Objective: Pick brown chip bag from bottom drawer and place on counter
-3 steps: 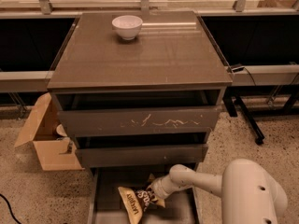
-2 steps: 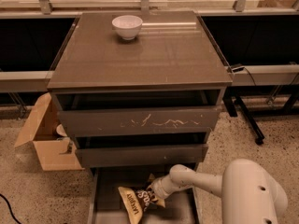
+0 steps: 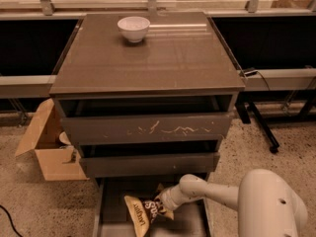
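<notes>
Brown and crinkly, the chip bag (image 3: pixel 140 212) lies in the open bottom drawer (image 3: pixel 185 222). My gripper (image 3: pixel 162 204) is right at its dark end to grab it, but I cannot tell if it has closed. Higher up, the tabletop (image 3: pixel 148 63) with the white bowl (image 3: pixel 134 28) waits for it.

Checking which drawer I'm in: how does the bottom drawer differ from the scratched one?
The bottom drawer is pulled far out, floor exposed; the scratched drawer sits only slightly out. The bottom drawer holds the brown chip bag, with the claw at it; the scratched drawer's contents are hidden. Both are grey-brown.
</notes>
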Controlling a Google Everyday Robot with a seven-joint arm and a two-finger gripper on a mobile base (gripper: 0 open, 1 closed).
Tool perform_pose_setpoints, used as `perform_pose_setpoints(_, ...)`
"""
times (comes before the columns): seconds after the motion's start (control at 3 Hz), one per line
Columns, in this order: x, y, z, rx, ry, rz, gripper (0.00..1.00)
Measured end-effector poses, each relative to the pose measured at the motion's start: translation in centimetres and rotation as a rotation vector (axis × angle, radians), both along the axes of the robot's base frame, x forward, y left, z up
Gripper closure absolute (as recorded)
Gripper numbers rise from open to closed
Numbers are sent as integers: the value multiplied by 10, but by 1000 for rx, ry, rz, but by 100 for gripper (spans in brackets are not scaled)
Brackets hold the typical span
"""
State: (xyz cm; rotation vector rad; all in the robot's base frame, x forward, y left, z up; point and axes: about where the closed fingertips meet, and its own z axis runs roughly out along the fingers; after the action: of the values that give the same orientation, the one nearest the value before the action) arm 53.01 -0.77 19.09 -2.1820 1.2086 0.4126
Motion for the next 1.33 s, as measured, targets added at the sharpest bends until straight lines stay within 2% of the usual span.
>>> perform_pose_setpoints(1.0, 3, 0, -5, 3, -16, -4, 100)
perform_pose_setpoints(1.33, 6, 0, -2, 7, -30, -13, 83)
